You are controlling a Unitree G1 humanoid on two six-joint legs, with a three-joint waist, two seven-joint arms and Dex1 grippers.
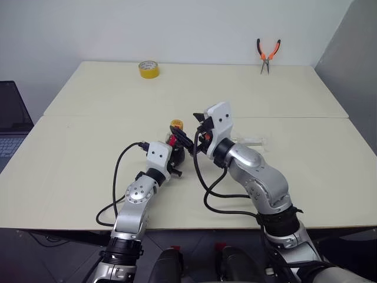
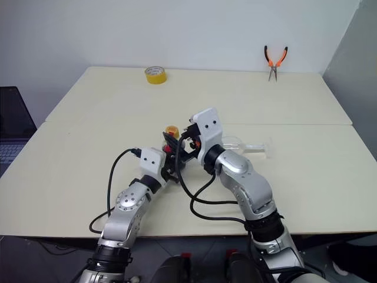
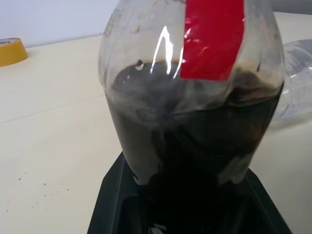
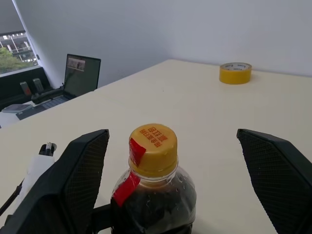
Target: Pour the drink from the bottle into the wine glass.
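The bottle (image 1: 176, 140) stands upright mid-table, its yellow cap (image 4: 152, 142) on and a red label (image 3: 213, 36) on its neck. The dark drink (image 3: 195, 146) fills most of the body. My left gripper (image 1: 174, 158) is shut on the bottle's lower body. My right gripper (image 4: 171, 136) is open, with one finger on each side of the cap and touching nothing. The wine glass (image 2: 241, 144) appears to lie on its side on the table just beyond my right wrist, partly hidden by it.
A yellow tape roll (image 1: 148, 69) sits near the far edge of the table (image 1: 306, 177). Orange-handled pliers (image 1: 268, 56) lean at the far right against the wall. A laptop (image 1: 12, 127) stands off the table's left side.
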